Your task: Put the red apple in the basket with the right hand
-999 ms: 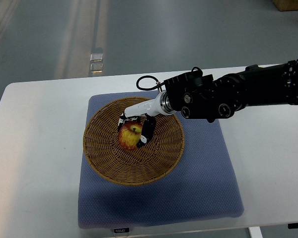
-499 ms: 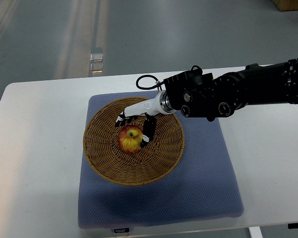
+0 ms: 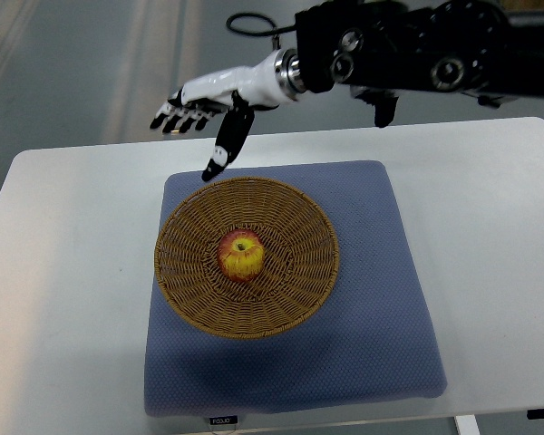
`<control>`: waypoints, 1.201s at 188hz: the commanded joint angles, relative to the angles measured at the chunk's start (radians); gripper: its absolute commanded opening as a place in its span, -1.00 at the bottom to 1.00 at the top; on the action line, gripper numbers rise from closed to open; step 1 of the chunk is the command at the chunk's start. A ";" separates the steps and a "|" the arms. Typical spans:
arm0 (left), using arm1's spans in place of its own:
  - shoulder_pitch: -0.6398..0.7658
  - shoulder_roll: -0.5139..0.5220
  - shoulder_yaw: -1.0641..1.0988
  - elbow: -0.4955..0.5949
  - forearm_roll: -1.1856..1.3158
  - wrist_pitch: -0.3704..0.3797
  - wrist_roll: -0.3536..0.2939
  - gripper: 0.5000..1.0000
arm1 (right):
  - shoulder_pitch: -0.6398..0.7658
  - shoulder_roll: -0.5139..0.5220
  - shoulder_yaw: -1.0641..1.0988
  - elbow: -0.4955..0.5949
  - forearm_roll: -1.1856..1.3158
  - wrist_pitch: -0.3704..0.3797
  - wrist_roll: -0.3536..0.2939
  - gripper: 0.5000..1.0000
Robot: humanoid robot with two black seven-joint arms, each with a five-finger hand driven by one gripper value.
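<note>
- Top view is showing us the red apple (image 3: 241, 256) sitting in the middle of the basket (image 3: 190, 299), free of any grip, so we are judging the placing step as done.
- We are seeing the right hand (image 3: 202, 116) raised above the far edge of the blue mat (image 3: 381, 335), well apart from the apple, with its arm reaching in from the right along the top of the picture.
- Its fingers (image 3: 174, 113) are spreading flat and relaxed, the thumb pointing down toward the basket's far rim, and it is holding nothing.
- We are not finding the left arm anywhere in the picture.
- We are reckoning that the next move calls for little: drawing the hand away to the right without dipping toward the basket, so the thumb is not catching the rim.
- We are noting that the apple is looking mostly red with a yellow patch on its near side, stem end facing up, a small dark stem showing in the dimple.
- It is appearing upright and settled in the shallow woven bowl, which is resting on the mat atop the white surface (image 3: 63, 272).
</note>
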 commanded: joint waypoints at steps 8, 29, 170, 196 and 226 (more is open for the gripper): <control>0.000 0.000 0.000 -0.002 0.002 0.000 0.000 1.00 | -0.184 -0.137 0.250 -0.106 0.236 -0.044 -0.008 0.60; 0.000 0.000 0.001 -0.002 0.002 0.000 0.000 1.00 | -0.379 -0.152 0.497 -0.220 0.351 -0.076 -0.005 0.60; 0.000 0.000 0.006 -0.005 0.002 0.000 0.000 1.00 | -0.894 0.112 1.101 -0.482 0.367 -0.114 0.096 0.69; 0.000 0.000 0.006 -0.003 0.002 0.000 0.000 1.00 | -0.894 0.130 1.101 -0.514 0.367 -0.113 0.096 0.69; 0.000 0.000 0.006 -0.003 0.002 0.000 0.000 1.00 | -0.896 0.136 1.100 -0.517 0.367 -0.113 0.096 0.69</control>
